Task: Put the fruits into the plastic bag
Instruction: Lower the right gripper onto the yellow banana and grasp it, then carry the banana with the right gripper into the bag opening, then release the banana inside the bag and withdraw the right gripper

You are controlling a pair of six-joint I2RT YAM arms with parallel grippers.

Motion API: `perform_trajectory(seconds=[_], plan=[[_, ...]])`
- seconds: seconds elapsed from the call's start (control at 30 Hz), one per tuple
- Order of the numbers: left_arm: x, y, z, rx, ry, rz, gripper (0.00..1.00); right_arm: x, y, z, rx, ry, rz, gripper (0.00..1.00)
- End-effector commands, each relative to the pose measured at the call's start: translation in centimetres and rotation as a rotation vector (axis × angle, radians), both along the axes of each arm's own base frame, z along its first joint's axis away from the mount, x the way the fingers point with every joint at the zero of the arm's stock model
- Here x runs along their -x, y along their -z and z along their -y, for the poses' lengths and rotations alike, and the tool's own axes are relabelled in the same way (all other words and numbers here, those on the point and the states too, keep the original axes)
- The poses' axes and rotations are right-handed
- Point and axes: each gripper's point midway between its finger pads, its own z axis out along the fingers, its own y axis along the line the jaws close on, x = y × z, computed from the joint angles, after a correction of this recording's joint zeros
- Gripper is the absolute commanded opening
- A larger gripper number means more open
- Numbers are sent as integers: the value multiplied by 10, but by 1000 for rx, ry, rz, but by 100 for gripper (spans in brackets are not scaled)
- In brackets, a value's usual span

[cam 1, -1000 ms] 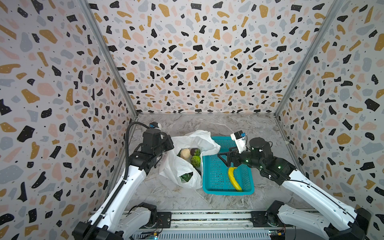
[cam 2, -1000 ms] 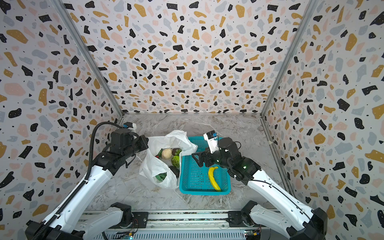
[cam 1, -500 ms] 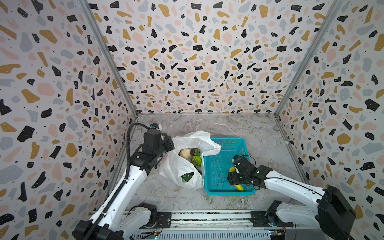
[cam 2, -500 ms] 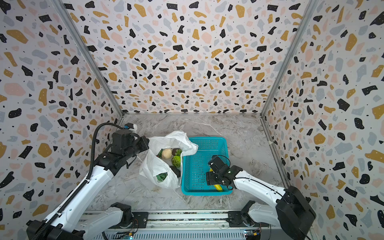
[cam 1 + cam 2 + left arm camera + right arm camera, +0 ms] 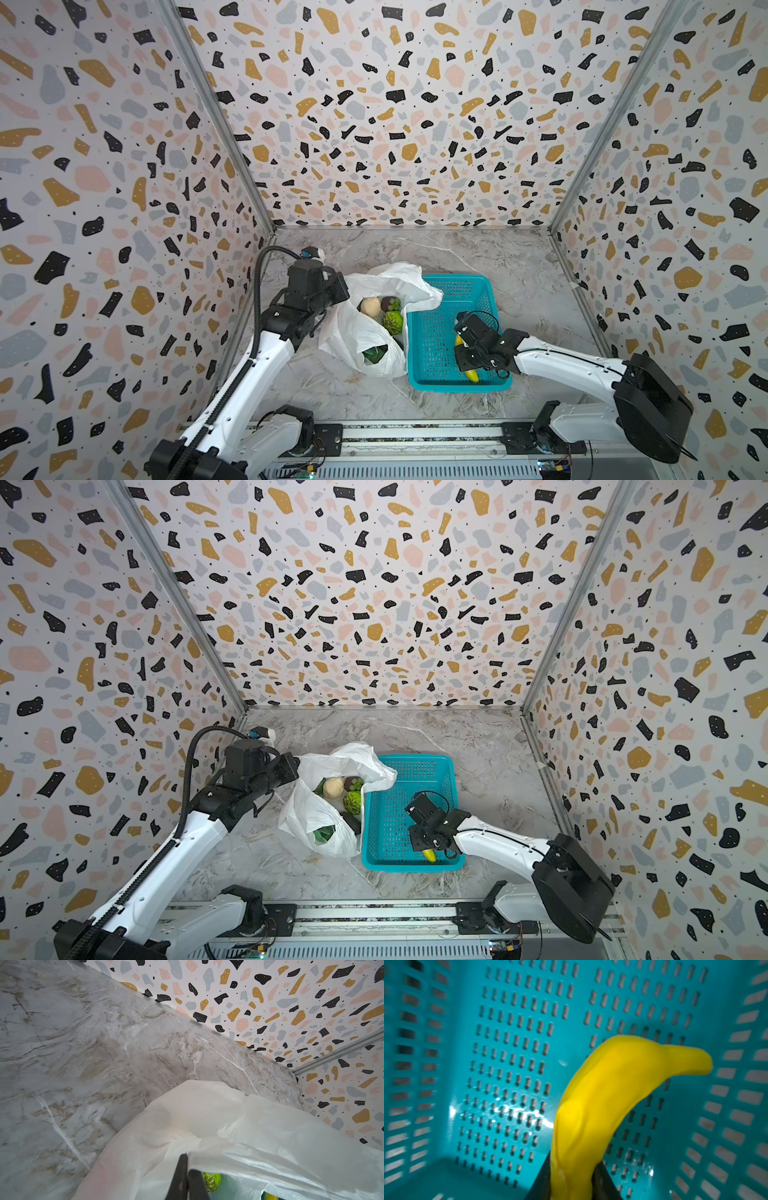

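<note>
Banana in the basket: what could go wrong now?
The right gripper pinches the smooth, curved banana, so it might twist or slip out when lifted. The plastic bag is held open by the left gripper alone, with a flap draped over the basket rim; the banana could snag it.

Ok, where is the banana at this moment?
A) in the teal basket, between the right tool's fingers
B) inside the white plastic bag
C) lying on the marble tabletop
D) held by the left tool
A: in the right wrist view the banana sits gripped in the right tool, with the perforated floor of the teal basket behind it.
</note>
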Motion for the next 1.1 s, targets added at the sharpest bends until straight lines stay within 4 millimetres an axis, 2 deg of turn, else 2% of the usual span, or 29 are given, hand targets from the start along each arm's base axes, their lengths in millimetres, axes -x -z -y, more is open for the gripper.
perform_trajectory(seconds=[0.0,0.17,0.27,0.43,0.5,0.57,0.7,0.77,0.83,0.9,1.0,1.07], plan=[[-2,-4,3,22,12,25,0,-7,-66,-45,-221,-121,151,25],[-2,-5,10,53,42,31,0,24,-126,-95,-488,-362,195,25],[-1,-6,13,64,53,36,0,39,-150,-115,-573,-481,197,25],[-1,-7,12,62,54,38,0,48,-183,-142,-662,-613,202,25],[-1,-7,12,61,56,39,0,42,-191,-152,-674,-629,224,25],[0,-7,13,62,57,40,0,27,-197,-162,-651,-615,270,25],[1,-9,12,63,54,43,0,-17,-204,-180,-586,-538,357,26],[1,-10,12,64,55,43,0,-41,-204,-189,-567,-481,375,30],[2,-10,11,64,50,42,0,-55,-201,-201,-560,-467,370,31],[2,-11,11,65,46,43,0,-63,-195,-213,-560,-461,349,32],[2,-12,9,64,36,44,0,-60,-191,-229,-612,-497,305,37],[2,-9,9,75,28,35,0,-53,-191,-237,-649,-527,281,56]])
